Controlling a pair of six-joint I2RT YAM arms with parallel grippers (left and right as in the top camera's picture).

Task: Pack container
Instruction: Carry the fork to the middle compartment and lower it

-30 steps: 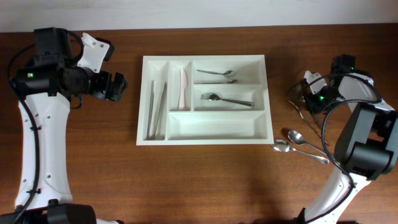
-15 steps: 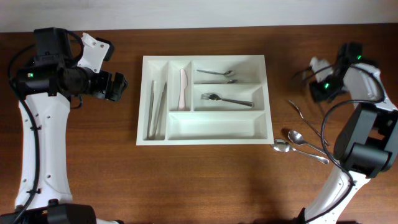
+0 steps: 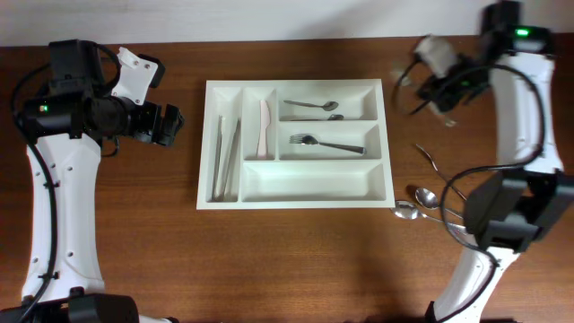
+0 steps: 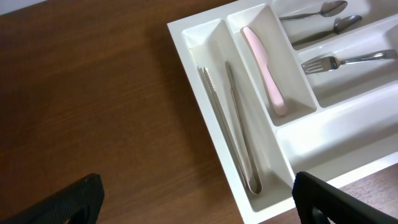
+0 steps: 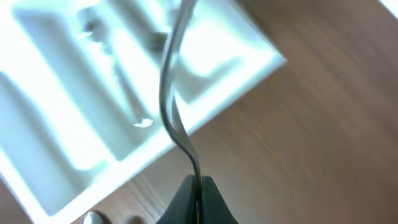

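right gripper, holding utensil, right of container

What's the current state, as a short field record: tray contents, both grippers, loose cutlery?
cutlery tray: bottom long compartment empty
tongs: left narrow compartment
pink knife: second narrow compartment
two spoons: top long compartment
fork: middle long compartment
left gripper: open, empty, left of tray
right gripper: shut on metal utensil, right of tray
loose spoons: lying right of tray
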